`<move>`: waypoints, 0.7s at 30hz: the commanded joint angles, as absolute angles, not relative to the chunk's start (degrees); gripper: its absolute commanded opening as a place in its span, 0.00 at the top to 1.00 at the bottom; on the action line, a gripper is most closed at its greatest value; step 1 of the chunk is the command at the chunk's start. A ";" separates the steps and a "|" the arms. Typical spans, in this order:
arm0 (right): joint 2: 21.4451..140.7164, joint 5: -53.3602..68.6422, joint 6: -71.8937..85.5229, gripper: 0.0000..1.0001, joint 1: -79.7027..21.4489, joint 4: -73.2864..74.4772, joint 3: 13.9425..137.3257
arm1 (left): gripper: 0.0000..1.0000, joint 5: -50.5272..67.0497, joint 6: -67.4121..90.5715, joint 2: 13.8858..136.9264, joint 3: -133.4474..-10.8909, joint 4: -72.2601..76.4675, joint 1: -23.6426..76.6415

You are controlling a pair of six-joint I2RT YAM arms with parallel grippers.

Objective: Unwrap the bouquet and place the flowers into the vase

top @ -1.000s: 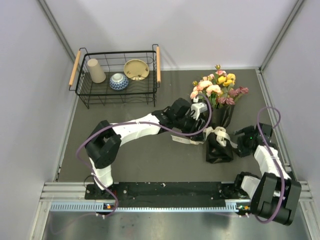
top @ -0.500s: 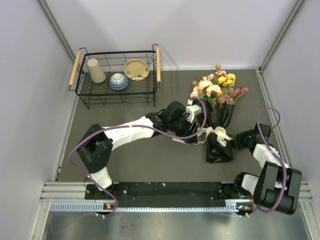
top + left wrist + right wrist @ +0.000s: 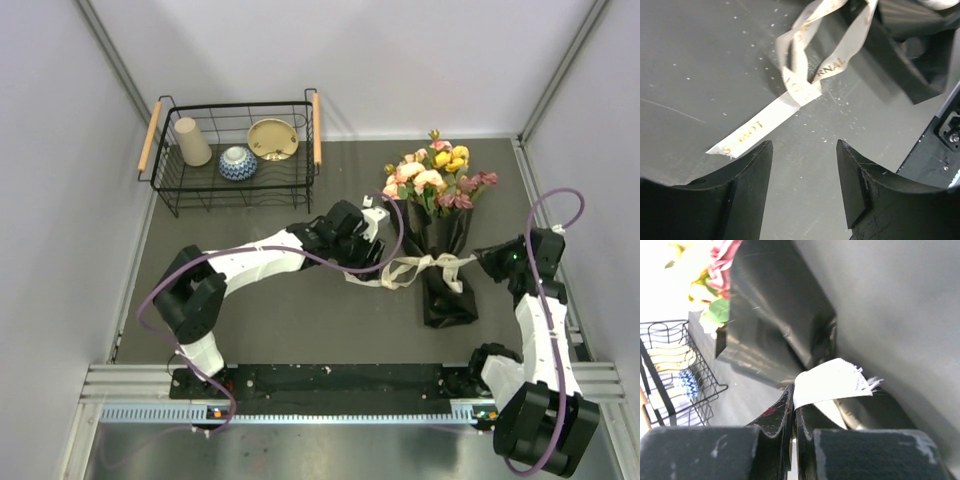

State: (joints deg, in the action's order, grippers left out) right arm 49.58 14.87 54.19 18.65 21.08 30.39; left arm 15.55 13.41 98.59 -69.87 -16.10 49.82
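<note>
Basket (image 3: 230, 195) of black wire with wooden handles stood at the far left corner of the tabletop (image 3: 300, 320). Inside it, from left to right, were a beige cup (image 3: 192, 141), a blue-patterned bowl (image 3: 238, 162) and a yellowish dish (image 3: 272, 138).

The left arm stretched from the near edge across to the middle of the tabletop. The left gripper (image 3: 804, 150) hung low over the surface with its fingers apart and nothing between them. Just ahead of its tips lay the left tail of the cream ribbon (image 3: 790, 95), flat on the tabletop and printed with gold letters. Whether the tail's end touched the left finger could not be told. From that tail the ribbon rose into a loose loop and ran on to the cone (image 3: 448, 295).

The bouquet (image 3: 440, 230) lay right of the middle, with its flowers (image 3: 430, 180) in pink, peach and yellow toward the far edge. The tip of the black cone pointed toward the near edge. The ribbon crossed the cone's middle, and its right tail led off to the right.

The right gripper (image 3: 794, 395) was just beside the cone's right side. Its fingers were closed together on the end of that tail, which stuck out between them as a short frayed strip. The right arm stood along the right edge of the tabletop.
</note>
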 commanded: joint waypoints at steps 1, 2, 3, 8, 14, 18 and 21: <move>48.60 19.23 48.26 1.00 18.90 23.29 36.73 | 0.44 17.39 13.71 101.16 -69.87 -14.77 47.38; 48.69 19.77 47.73 1.00 18.81 23.38 37.78 | 0.45 17.49 13.88 102.38 -70.13 -14.77 46.94; 48.60 20.04 47.55 1.00 18.63 23.47 38.14 | 0.47 16.53 13.63 103.00 -70.66 -14.68 46.93; 49.57 21.09 46.06 1.00 16.44 23.47 39.46 | 0.49 13.80 9.59 107.66 -72.77 -15.03 47.11; 51.24 21.97 45.35 1.00 15.21 23.38 39.55 | 0.46 15.82 3.27 109.34 -75.41 -13.19 48.42; 51.24 22.32 45.26 1.00 14.94 23.38 39.38 | 0.40 14.51 -2.89 110.12 -76.81 -13.18 51.41; 51.24 22.59 45.53 1.00 14.24 23.29 39.38 | 0.37 12.13 -6.06 112.49 -79.53 -14.50 54.05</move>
